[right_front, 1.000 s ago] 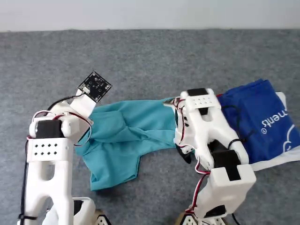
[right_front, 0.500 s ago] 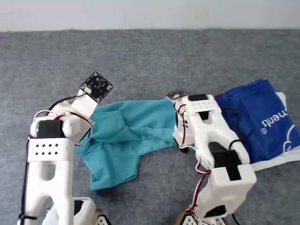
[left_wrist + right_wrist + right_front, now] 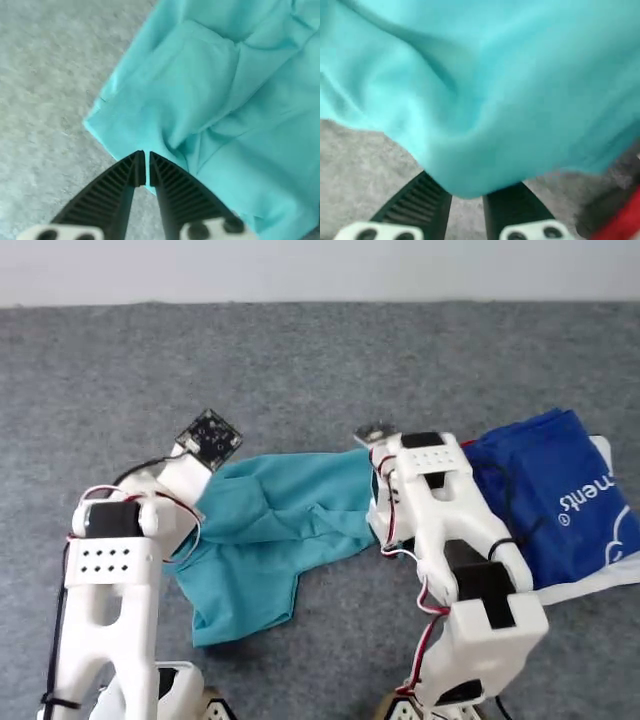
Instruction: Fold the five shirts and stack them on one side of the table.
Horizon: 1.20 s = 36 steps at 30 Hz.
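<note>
The teal shirt (image 3: 270,530) lies bunched on the surface (image 3: 300,370) just beside the folded blue shirt (image 3: 540,490), which appears to mark the stacking side. The left tool (image 3: 143,157) is shut above the teal shirt's hem, at the corner farthest from the blue shirt. Creases run toward its tips, but it is not yet pinching the cloth. The right tool (image 3: 467,192) holds the end nearest the blue shirt, with a fold of cloth draped between its jaws. The step in hand is judged to be spreading or drawing the teal shirt taut before a fold. To do it well, open the left tool, lower it and grip the hem, then hold both grips firm and move the two tools apart evenly, away from and toward the blue shirt, until the middle creases flatten. Lift only enough to free the cloth from the surface. Avoid dragging the near end onto the blue shirt, since that could disturb the folded piece. If the narrow hem grip slips, regrasp deeper.
</note>
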Motion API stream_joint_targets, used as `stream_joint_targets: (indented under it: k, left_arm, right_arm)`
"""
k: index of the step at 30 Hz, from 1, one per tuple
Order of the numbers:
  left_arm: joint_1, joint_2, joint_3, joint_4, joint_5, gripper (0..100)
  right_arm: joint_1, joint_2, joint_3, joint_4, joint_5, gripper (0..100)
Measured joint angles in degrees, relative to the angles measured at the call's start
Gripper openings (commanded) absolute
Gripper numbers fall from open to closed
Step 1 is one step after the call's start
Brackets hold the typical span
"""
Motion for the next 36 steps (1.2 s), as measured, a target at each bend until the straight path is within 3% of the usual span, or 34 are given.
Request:
stream_joint_targets:
  k: [5,14,18,23,30,36]
  left_arm:
    - [-0.3,0.0,1.2,-1.8,0.0,2]
    - [-7.3,0.0,10.5,-17.1,2.7,2]
    - [-7.8,0.0,13.2,-21.0,3.3,8]
    - [-7.8,0.0,13.2,-21.5,4.5,15]
    - [-8.1,1.1,7.3,-21.5,7.5,16]
    - [-8.1,15.9,-7.2,-14.1,11.6,16]
  right_arm:
    - [-0.1,-8.1,-6.1,7.6,0.3,0.9]
    - [0.0,-21.4,-7.5,12.3,2.1,0.9]
    - [-0.1,-21.9,-7.5,12.4,2.1,0.9]
    - [-0.1,-21.9,-7.5,12.4,2.1,0.9]
    - [-0.1,-21.9,-7.5,12.4,2.1,0.9]
    - [-0.1,-21.9,-7.5,12.4,2.1,0.9]
